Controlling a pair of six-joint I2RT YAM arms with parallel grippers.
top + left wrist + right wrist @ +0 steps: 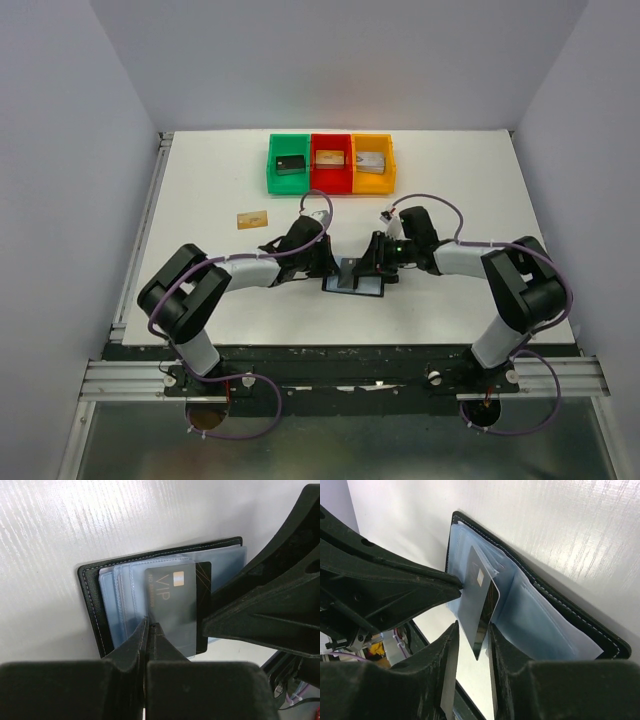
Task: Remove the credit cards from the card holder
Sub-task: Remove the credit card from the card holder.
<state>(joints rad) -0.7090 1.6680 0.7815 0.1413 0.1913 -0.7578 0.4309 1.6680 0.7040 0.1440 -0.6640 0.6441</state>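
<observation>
straddling the black card point(477, 605), half hidden in the card holder point(545, 625), right gripper point(473, 630) spread; left gripper point(148, 627) pressed together.

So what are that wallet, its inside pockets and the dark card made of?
The wallet cover looks like black leather or imitation, matt, with pale stitching along the edge. The pockets seem clear bluish plastic film, glossy and see-through. The card is probably stiff plastic, dark and smooth, with VIP lettering and a metallic chip.
</observation>
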